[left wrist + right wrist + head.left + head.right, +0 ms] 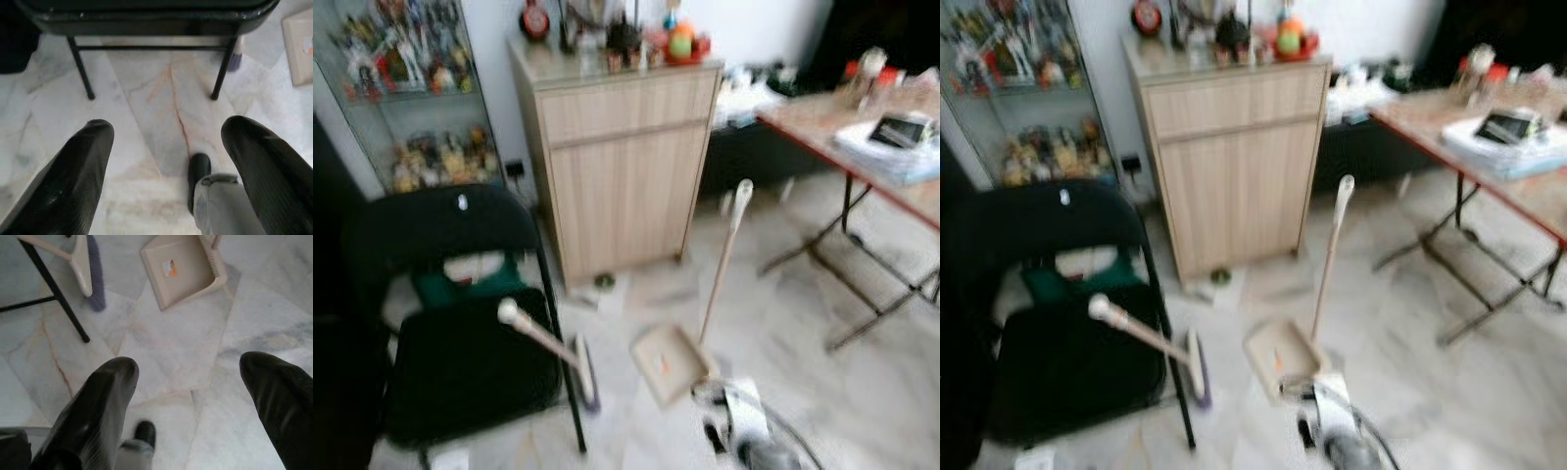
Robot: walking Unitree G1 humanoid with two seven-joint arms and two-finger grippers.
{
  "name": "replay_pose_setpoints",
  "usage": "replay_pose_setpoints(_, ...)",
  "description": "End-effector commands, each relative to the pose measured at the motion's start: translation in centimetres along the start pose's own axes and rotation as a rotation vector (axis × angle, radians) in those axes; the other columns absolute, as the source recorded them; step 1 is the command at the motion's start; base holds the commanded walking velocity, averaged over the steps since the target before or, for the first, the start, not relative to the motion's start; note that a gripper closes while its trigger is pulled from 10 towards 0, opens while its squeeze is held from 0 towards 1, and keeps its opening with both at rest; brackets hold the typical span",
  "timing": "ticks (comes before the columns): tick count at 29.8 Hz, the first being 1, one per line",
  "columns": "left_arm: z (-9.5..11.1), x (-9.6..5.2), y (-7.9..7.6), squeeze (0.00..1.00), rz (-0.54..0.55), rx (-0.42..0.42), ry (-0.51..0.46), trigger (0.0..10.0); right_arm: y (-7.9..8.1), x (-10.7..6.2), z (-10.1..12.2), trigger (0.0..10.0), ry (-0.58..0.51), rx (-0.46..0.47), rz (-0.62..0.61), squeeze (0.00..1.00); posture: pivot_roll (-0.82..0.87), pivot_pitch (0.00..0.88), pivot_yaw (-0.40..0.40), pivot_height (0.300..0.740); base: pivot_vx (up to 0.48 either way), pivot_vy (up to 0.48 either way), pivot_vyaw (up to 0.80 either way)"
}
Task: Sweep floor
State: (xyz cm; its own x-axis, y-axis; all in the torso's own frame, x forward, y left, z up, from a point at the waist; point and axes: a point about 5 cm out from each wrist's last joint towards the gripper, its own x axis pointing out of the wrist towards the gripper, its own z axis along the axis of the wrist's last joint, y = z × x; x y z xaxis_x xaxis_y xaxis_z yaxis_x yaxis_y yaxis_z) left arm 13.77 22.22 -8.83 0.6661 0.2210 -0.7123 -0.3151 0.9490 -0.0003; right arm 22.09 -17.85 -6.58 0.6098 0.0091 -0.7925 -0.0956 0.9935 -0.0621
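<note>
broom (pixel 553 345), cream-handled with a purple-bristled head, leaned against the right edge of the black folding chair (pixel 460 323) in the left eye view, its head resting on the pale marble floor (pixel 803 372) beside the chair's front leg; just beside it stood a cream dustpan (pixel 668 362) with its long handle rising upright, near a wooden cabinet (pixel 617 166) whose top carried small items too blurred to name. a glass display case (pixel 406 88) stood at the robot's left and a folding table (pixel 862 137) with papers at its right; part of a silver arm showed at the lower edge. the right eye view showed the same arrangement, blurred, with the broom's handle tip over the chair seat. in the left wrist view, the left gripper (pixel 166 166) hung over bare marble, its two black fingers (pixel 73 171) spread wide apart and grasping nothing; the chair's legs and crossbar lay ahead, with a corner of the dustpan and a bit of purple bristle beyond. in the right wrist view, the right gripper (pixel 190 396) likewise hung above the floor with fingers (pixel 105 401) released and wide apart, the broom head and the dustpan's open tray lying ahead, well apart from the fingertips.
</note>
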Motion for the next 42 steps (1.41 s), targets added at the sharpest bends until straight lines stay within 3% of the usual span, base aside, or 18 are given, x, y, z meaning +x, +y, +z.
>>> replay_pose_setpoints(1, -0.1, 0.0, -0.1, 0.00, -0.003, 0.008, 0.005, 10.0, -0.3, 0.0, 0.0, 10.0, -0.001, 0.003, -0.009, 0.00, -0.21, 0.001, 0.026, 0.740, 0.277, 0.000, 0.00)
replay_pose_setpoints(9, 0.1, 0.0, -0.4, 0.00, -0.009, 0.008, -0.004, 10.0, -0.2, 0.0, 0.0, 10.0, 0.002, -0.036, 0.001, 0.00, -0.21, 0.001, 0.028, 0.740, 0.278, 0.000, 0.14)
replay_pose_setpoints(22, -0.3, 0.0, -0.1, 0.00, 0.012, 0.008, 0.023, 10.0, 0.0, 0.0, 0.4, 10.0, -0.008, -0.017, 0.002, 0.00, -0.21, 0.002, 0.030, 0.740, 0.241, 0.000, 0.17)
replay_pose_setpoints(26, -0.2, 0.0, 0.3, 0.00, 0.034, -0.045, 0.023, 10.0, 0.2, 0.1, 0.4, 10.0, -0.009, -0.020, 0.008, 0.00, -0.21, 0.002, 0.031, 0.740, 0.000, 0.000, 0.00)
replay_pose_setpoints(29, 0.5, 0.2, 0.9, 0.00, 0.065, -0.152, -0.004, 10.0, 0.3, 0.1, 0.5, 10.0, -0.014, -0.021, 0.013, 0.00, -0.21, 0.002, 0.031, 0.740, 0.000, 0.000, 0.00)
replay_pose_setpoints(30, 0.6, 0.3, 0.9, 1.00, 0.064, -0.162, -0.010, 10.0, 0.3, 0.1, 0.6, 10.0, -0.014, -0.021, 0.014, 0.00, -0.21, 0.003, 0.033, 0.740, 0.000, 0.000, 0.00)
replay_pose_setpoints(35, 1.7, 0.5, 0.7, 1.00, 0.045, -0.134, -0.078, 10.0, 0.3, 0.1, 0.6, 10.0, -0.015, -0.034, 0.014, 0.00, -0.22, 0.001, 0.038, 0.740, 0.000, 0.000, 0.00)
replay_pose_setpoints(42, 3.9, 0.4, -0.2, 1.00, -0.041, -0.093, -0.255, 10.0, 0.3, 0.1, 0.7, 10.0, -0.018, -0.035, 0.013, 0.00, -0.22, 0.000, 0.038, 0.740, 0.000, 0.000, 0.00)
